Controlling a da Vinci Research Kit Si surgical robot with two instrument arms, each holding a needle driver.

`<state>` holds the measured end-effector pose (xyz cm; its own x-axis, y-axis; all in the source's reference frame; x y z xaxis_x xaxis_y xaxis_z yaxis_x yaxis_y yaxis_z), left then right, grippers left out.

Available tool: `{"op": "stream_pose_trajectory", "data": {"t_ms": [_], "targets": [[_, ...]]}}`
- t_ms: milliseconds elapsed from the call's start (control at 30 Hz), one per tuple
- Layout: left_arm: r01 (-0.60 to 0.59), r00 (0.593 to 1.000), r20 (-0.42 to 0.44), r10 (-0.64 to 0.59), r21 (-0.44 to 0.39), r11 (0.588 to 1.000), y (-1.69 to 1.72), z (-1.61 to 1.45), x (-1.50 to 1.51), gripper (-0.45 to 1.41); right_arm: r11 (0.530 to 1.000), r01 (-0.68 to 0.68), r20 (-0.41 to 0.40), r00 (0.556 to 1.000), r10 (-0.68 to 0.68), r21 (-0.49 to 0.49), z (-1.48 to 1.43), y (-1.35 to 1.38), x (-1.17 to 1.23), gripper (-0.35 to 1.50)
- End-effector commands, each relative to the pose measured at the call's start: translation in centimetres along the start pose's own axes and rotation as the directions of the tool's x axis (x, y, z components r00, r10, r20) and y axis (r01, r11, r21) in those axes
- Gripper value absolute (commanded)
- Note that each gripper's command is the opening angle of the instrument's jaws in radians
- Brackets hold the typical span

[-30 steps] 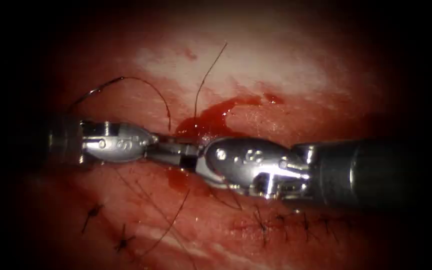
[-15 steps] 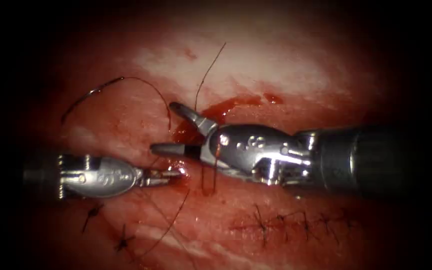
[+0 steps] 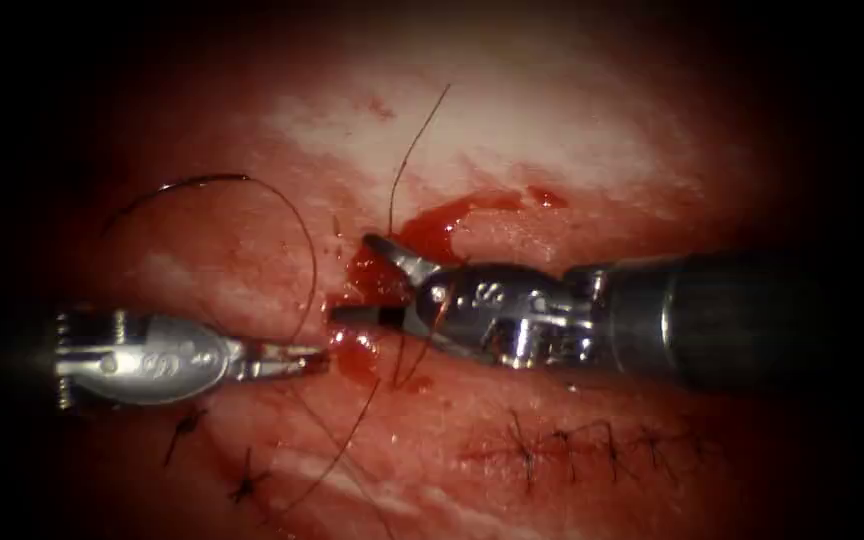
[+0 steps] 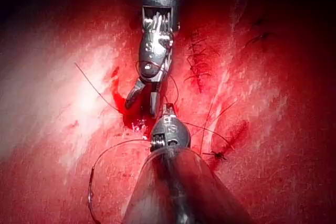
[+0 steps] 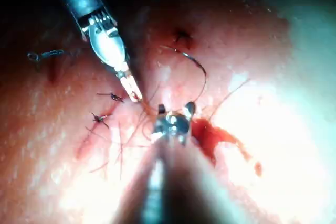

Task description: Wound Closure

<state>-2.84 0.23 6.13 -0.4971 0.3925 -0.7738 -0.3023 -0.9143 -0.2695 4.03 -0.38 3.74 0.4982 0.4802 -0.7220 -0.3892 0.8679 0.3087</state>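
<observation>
Red fluid (image 3: pixel 422 232) lay pooled at the middle of the tissue (image 3: pixel 512 130), where the two tools met nearly tip to tip in the endoscope view. The right tool (image 3: pixel 357 280) came in from the right with its jaws spread wide, one finger angled up over the pool and the other lying level and pointing left; nothing sat between them. A loop of thread (image 3: pixel 304 250) was draped around that tool's wrist and hung down onto the tissue just below it. The left tool (image 3: pixel 307 358) lay lower and to the left, jaws together, apparently pinched on the thread close to the wet patch, though I could not see the grip itself plainly. From there the thread rose in a long arc up and to the left, ending at the curved needle (image 3: pixel 167 188), which rested free on the tissue's surface well to the left of the pool, held by neither tool and not driven in. Another strand (image 3: pixel 414 145) ran upward from the pool toward the pale part of the tissue. Finished stitches (image 3: pixel 572 445) sat in a row below the right tool, and two separate knots (image 3: pixel 214 455) lay below the left one.
</observation>
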Motion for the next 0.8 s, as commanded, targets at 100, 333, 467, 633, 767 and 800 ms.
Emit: {"op": "stream_pose_trajectory", "data": {"t_ms": [100, 333, 467, 633, 767, 800], "targets": [[-0.018, 1.0, 0.013, 0.018, 0.024, 1.0, -0.06, 0.03, -0.01, -0.45, 1.0, 0.001, 0.003, 1.0, -0.002, 0.028, 0.07, -0.07, -0.03, 0.96], [-0.037, 0.999, 0.03, 0.036, 0.043, 0.998, -0.43, 0.05, 0.18, -0.45, 0.996, 0.013, 0.01, 1.0, -0.014, 0.09, 0.1, -0.16, -0.05, 0.89], [-0.053, 0.998, 0.034, 0.051, 0.05, 0.997, -0.58, 0.15, 0.22, -0.45, 0.992, 0.017, 0.004, 1.0, -0.018, 0.121, 0.14, -0.21, -0.05, 0.89], [-0.053, 0.997, 0.051, 0.05, 0.057, 0.997, -0.77, 0.34, 0.19, -0.45, 0.986, 0.014, -0.008, 1.0, -0.013, 0.167, 0.17, -0.29, -0.06, 0.83], [-0.063, 0.996, 0.073, 0.06, 0.046, 0.997, -0.85, 0.63, 0.1, -0.45, 0.976, 0.015, -0.02, 1.0, -0.011, 0.217, 0.23, -0.38, -0.05, 0.81], [-0.065, 0.995, 0.076, 0.062, 0.042, 0.997, -0.85, 0.68, 0.08, -0.45, 0.973, 0.013, -0.022, 1.0, -0.008, 0.23, 0.25, -0.4, -0.05, 0.81]]}}
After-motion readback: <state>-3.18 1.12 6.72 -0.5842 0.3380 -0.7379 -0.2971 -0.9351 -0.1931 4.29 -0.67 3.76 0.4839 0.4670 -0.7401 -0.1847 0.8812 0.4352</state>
